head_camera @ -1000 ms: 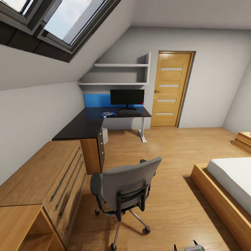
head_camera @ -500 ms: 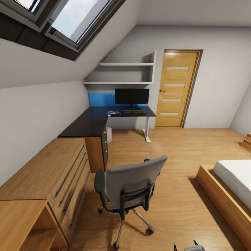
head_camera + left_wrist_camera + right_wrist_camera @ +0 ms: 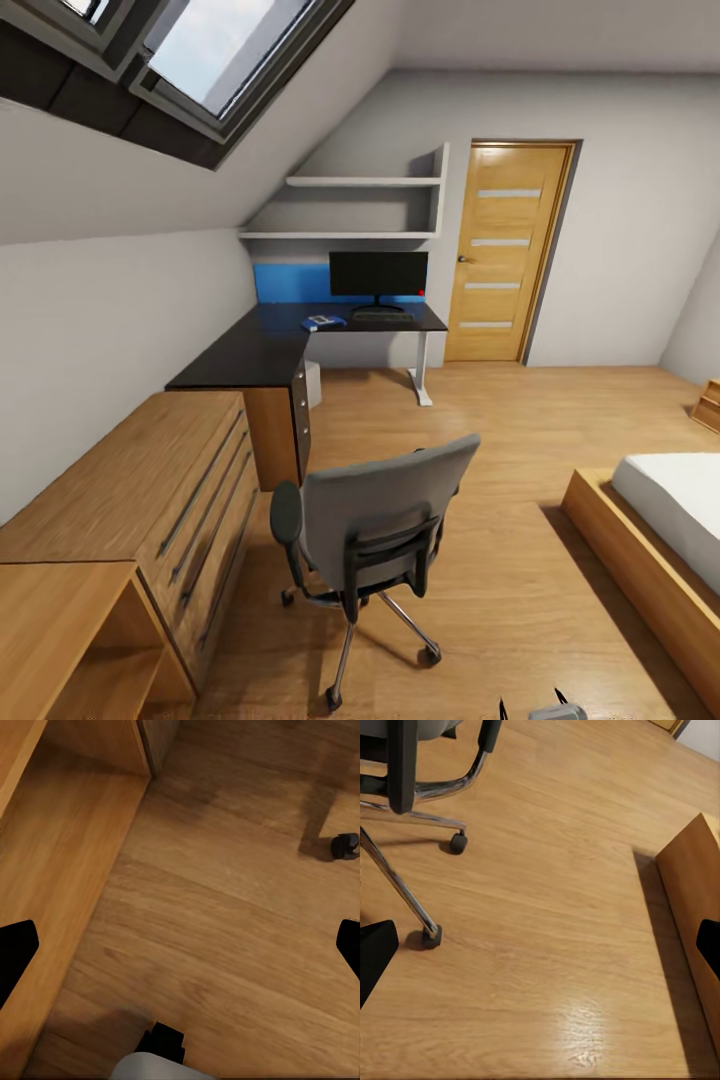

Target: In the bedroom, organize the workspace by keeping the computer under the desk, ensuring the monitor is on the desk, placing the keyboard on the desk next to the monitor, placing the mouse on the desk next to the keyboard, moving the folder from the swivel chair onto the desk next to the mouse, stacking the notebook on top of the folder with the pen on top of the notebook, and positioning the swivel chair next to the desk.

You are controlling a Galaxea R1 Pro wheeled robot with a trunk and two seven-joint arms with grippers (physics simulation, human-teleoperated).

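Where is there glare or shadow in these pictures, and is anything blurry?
Head view: even daylight from the skylight, the swivel chair sharp, the small things on the desk too far away to make out. Right wrist view: a pale glare patch on the floor, dark shadow along the bed frame. Left wrist view: soft shadows on the floor near a caster.

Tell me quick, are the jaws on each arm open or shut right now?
Left gripper: open, holding nothing, above the wood floor.
Right gripper: open, holding nothing.
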